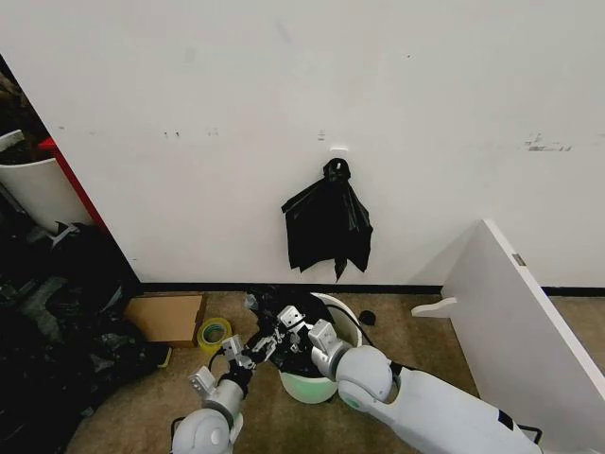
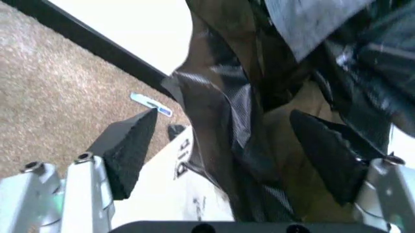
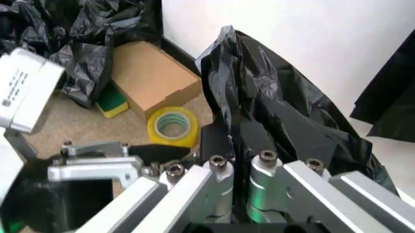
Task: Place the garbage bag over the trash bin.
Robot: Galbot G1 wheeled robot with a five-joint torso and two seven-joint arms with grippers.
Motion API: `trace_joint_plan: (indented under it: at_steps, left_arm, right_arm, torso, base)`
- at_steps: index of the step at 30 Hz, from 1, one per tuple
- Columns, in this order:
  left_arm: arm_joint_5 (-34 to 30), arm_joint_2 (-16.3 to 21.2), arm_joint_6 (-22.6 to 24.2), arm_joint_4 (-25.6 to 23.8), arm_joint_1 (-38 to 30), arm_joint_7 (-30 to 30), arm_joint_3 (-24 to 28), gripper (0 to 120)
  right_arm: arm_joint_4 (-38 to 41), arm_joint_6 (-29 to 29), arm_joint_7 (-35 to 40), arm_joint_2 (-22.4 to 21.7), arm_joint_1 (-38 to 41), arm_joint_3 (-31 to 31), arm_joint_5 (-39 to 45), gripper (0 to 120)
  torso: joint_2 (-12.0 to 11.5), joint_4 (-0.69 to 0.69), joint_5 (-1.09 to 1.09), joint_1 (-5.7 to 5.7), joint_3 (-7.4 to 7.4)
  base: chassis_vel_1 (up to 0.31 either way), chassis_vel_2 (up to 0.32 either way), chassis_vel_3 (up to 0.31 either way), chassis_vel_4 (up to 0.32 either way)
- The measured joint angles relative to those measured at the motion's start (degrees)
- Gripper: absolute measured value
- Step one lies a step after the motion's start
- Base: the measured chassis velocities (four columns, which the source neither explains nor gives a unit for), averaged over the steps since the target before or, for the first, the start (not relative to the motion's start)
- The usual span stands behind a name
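Note:
The cream-white trash bin [image 1: 315, 386] stands on the carpet by the wall, with the glossy black garbage bag [image 1: 274, 312] crumpled over its mouth and far side. My right gripper [image 1: 301, 327] is over the bin's mouth; in the right wrist view it [image 3: 232, 138] is shut on a fold of the bag [image 3: 285, 111]. My left gripper [image 1: 248, 352] is at the bin's left side. In the left wrist view it [image 2: 226, 116] is open, its fingers [image 2: 129, 145] wide apart, with a hanging fold of the bag [image 2: 220, 111] between them and the bin's white wall [image 2: 168, 184] just below.
A smaller knotted black plastic bunch [image 1: 327, 227] hangs on the wall above. A cardboard box [image 1: 165, 318] and a yellow tape roll [image 1: 215, 333] lie left of the bin. A dark heap of clutter [image 1: 57, 322] fills the left side, and a white board [image 1: 515, 322] leans at the right.

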Motion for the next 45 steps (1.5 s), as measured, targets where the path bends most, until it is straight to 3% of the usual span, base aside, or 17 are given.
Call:
trace_joint_plan:
  at_steps: [11, 13, 23, 45]
  left_arm:
    - [-0.3, -0.8, -0.1, 2.7, -1.3, 0.2, 0.0, 40]
    - [-0.3, -0.8, -0.1, 2.7, -1.4, 0.2, 0.0, 38]
    - [-0.6, -0.8, -0.3, 2.2, -1.5, 0.2, 0.0, 0]
    - [-0.8, 0.3, -0.9, -1.5, 2.8, 0.5, -3.7, 0]
  right_arm:
    - [1.1, -0.3, 0.1, -0.4, -0.3, 0.1, 0.3, 0]
    - [1.1, -0.3, 0.1, -0.4, -0.3, 0.1, 0.3, 0]
    - [1.3, -0.4, 0.3, -0.6, -0.4, 0.3, 0.4, 0]
    - [1.0, -2.5, 8.7, 0.1, 1.3, 3.9, 5.4, 0]
  torso:
    - [0.0, -0.01, -0.01, 0.0, 0.0]
    - [0.0, -0.01, -0.01, 0.0, 0.0]
    - [0.0, 0.0, 0.0, 0.0, 0.0]
    - [0.0, 0.0, 0.0, 0.0, 0.0]
  base:
    - [0.0, 0.0, 0.0, 0.0]
    - [0.0, 0.0, 0.0, 0.0]
    - [0.0, 0.0, 0.0, 0.0]
    - [0.0, 0.0, 0.0, 0.0]
